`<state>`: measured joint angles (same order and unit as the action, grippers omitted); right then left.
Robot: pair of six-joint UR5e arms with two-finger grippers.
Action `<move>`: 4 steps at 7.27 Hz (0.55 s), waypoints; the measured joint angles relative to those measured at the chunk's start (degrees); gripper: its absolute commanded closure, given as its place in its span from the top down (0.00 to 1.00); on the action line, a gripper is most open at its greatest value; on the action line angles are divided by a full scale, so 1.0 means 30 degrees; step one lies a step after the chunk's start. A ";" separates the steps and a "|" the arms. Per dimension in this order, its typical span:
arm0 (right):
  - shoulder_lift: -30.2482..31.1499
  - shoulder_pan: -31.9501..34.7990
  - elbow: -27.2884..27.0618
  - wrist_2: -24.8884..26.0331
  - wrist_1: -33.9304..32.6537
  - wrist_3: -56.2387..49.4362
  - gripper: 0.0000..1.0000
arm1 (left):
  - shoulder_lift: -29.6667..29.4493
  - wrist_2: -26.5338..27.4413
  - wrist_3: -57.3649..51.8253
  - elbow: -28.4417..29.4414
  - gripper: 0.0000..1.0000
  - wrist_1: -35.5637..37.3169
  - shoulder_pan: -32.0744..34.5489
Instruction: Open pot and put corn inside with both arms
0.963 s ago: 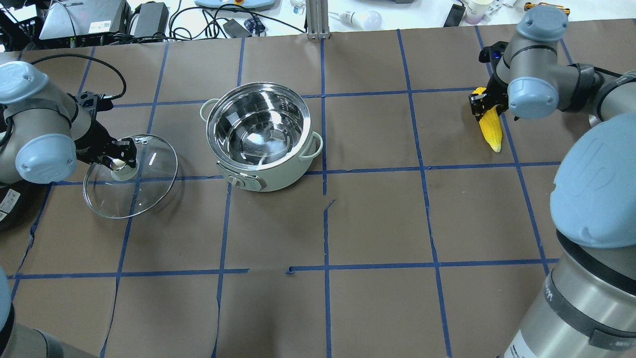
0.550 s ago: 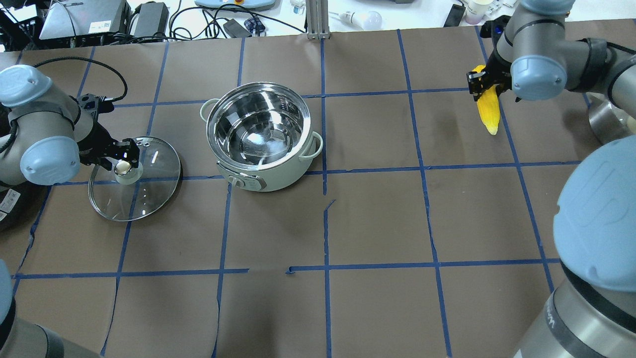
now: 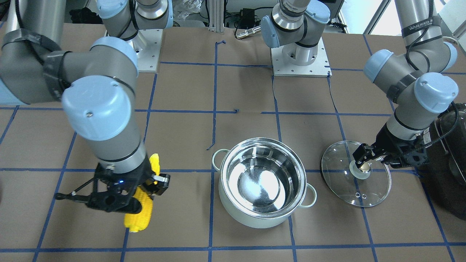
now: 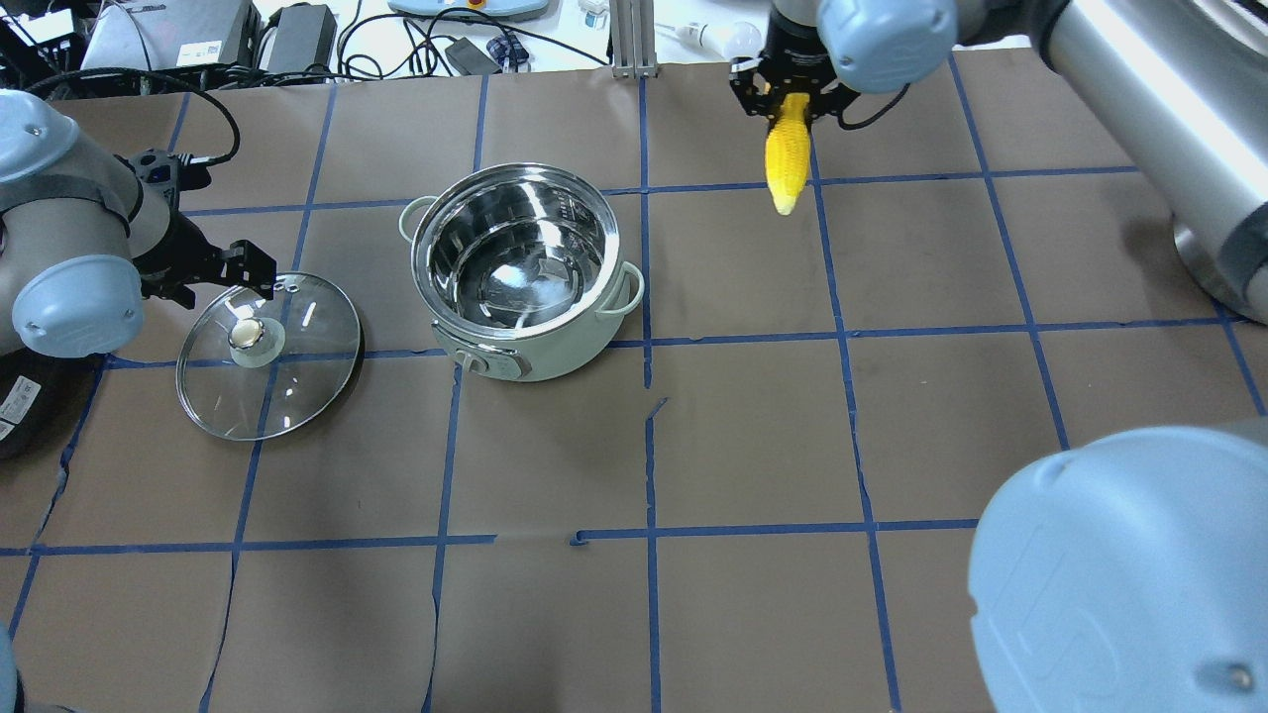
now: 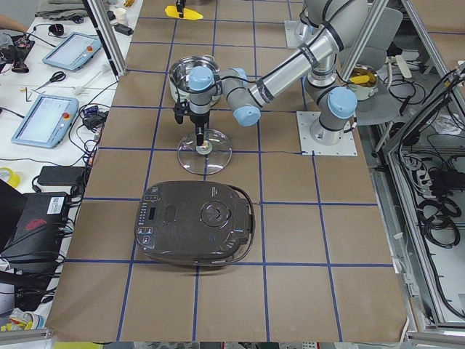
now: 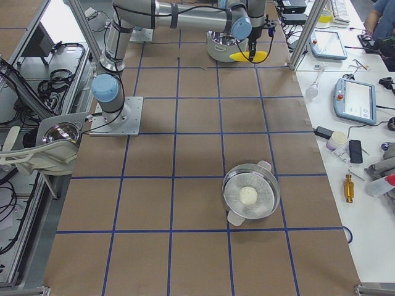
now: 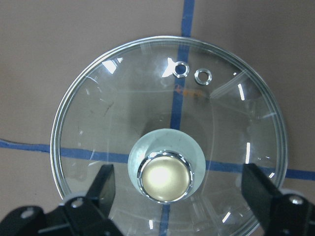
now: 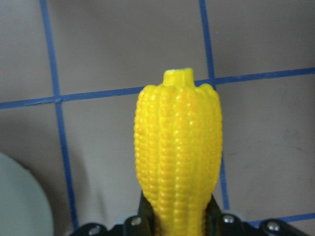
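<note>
Here the bright yellow corn (image 8: 178, 157) shows neat kernel rows

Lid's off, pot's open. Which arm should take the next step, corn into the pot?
Right. The right gripper is shut on the corn, lifted off to one side of the open, empty pot. The left gripper is open over the lid and holds nothing.

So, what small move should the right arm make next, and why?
Probably carry the corn sideways until it hangs over the pot. The pot is open, its lid lies on the table under the open left gripper, and the right gripper holds the corn off to one side of it.
</note>
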<state>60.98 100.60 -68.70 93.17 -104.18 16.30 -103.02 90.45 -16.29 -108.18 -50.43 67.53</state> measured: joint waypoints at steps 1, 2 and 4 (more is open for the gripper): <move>-0.0496 0.1535 0.0813 0.0047 0.0366 0.1534 0.00 | 0.0870 -0.0025 0.0109 0.0212 0.96 -0.1135 0.0074; -0.1025 0.3009 0.1328 0.0143 0.0500 0.2864 0.00 | 0.1787 -0.0043 0.0302 0.0555 0.96 -0.2654 0.0104; -0.1807 0.5228 0.1726 0.0337 0.0457 0.3682 0.00 | 0.3172 0.0026 0.0619 0.1336 0.96 -0.5064 0.0117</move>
<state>55.55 116.29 -63.52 94.18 -102.81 27.35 -93.50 90.53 -14.43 -104.17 -65.62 67.88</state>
